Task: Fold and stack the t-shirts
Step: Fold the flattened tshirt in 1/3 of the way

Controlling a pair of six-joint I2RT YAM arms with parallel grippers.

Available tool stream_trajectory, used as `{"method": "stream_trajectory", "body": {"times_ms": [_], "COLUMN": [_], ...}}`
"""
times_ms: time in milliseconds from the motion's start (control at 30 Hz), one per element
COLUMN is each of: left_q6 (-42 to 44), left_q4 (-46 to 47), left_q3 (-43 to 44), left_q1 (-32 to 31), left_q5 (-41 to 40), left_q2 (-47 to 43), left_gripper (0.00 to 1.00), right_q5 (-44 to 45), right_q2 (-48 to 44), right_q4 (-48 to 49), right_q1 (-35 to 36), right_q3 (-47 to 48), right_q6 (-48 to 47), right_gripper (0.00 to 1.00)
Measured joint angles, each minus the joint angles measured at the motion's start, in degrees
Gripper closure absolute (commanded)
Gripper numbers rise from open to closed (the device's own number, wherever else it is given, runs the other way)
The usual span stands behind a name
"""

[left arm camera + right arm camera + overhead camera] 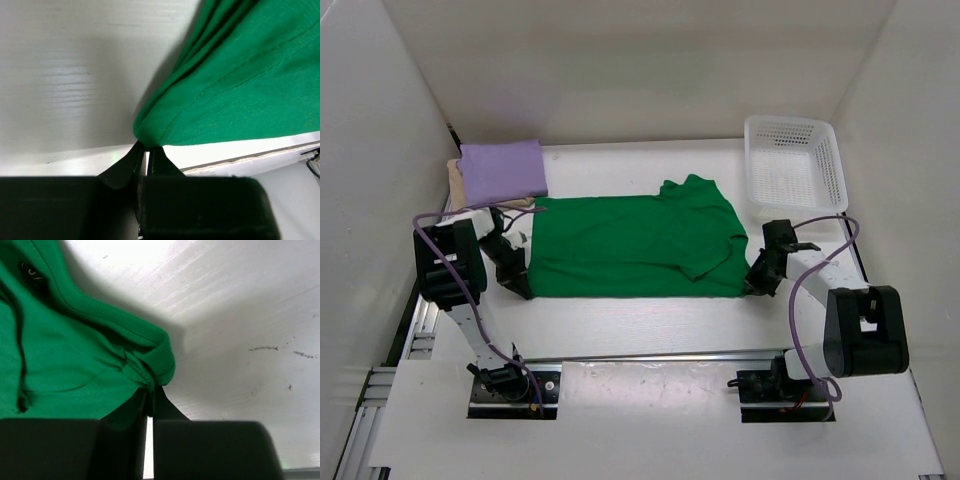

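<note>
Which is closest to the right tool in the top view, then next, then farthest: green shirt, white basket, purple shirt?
1. green shirt: its corner is pinched in the right tool, mid-table.
2. white basket: back right corner.
3. purple shirt: back left, folded.

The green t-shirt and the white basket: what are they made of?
The green t-shirt: soft, knit-looking cloth, matte; it creases and shows stitched hems. The white basket: probably rigid plastic, smooth, its walls a moulded mesh of small holes.

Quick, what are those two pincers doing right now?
Left pincer: closed, pinching a corner of the green t-shirt.
Right pincer: closed, pinching the green t-shirt's opposite end.
</note>
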Motion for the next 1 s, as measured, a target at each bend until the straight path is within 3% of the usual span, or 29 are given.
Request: {"method": "stream_trajectory", "body": {"times_ms": [133,267,533,600,667,700,733,767,833,867,900,1000], "left_q6": [0.0,0.0,0.1,0.1,0.2,0.4,0.3,0.4,0.2,0.4,0.5,0.3], "left_q4": [-0.8,-2.7,-6.3,-6.8,-7.2,-7.3,-7.5,-7.6,-7.8,-7.8,-8.0,-8.8], "left_q3": [-0.7,-3.5,-11.7,-14.0,-15.9,-16.5,-16.9,-17.1,-17.2,-17.2,-17.1,-15.3], "left_q1": [1.6,4.5,5.3,5.3,5.3,5.3,5.3,5.3,5.3,5.3,5.3,5.5], "left_q5": [0.2,-0.7,-6.2,-7.3,-8.2,-8.5,-8.7,-8.9,-9.7,-10.0,-10.3,-11.8], "left_q2": [-0.7,-4.6,-16.2,-17.6,-18.6,-19.1,-19.6,-20.2,-21.5,-22.3,-23.0,-25.7], "left_gripper": [0.90,0.90,0.90,0.86,0.69,0.62,0.56,0.37,0.19,0.05,0.00,0.00], "right_q5": [0.2,0.5,3.3,4.0,4.3,4.6,4.7,4.8,5.2,5.5,5.8,6.4], "right_q2": [-2.2,-10.5,-21.9,-24.6,-27.7,-29.0,-30.4,-31.8,-33.7,-34.3,-34.9,-35.6], "right_q4": [-2.1,-7.9,-20.8,-22.9,-24.9,-25.7,-26.4,-27.1,-29.0,-29.7,-29.8,-29.6], "right_q1": [0.0,0.2,8.0,8.9,9.6,9.9,10.1,10.3,10.3,10.3,10.3,10.4], "right_q3": [-0.4,-2.1,-5.4,-7.1,-8.5,-9.1,-9.8,-10.4,-11.0,-11.0,-11.0,-8.5], "right_q6": [1.8,5.8,14.3,16.6,18.4,19.2,19.8,20.7,21.4,21.8,21.6,20.0], "right_gripper": [1.00,1.00,1.00,1.00,1.00,0.96,0.74,0.57,0.28,0.25,0.22,0.17]}}
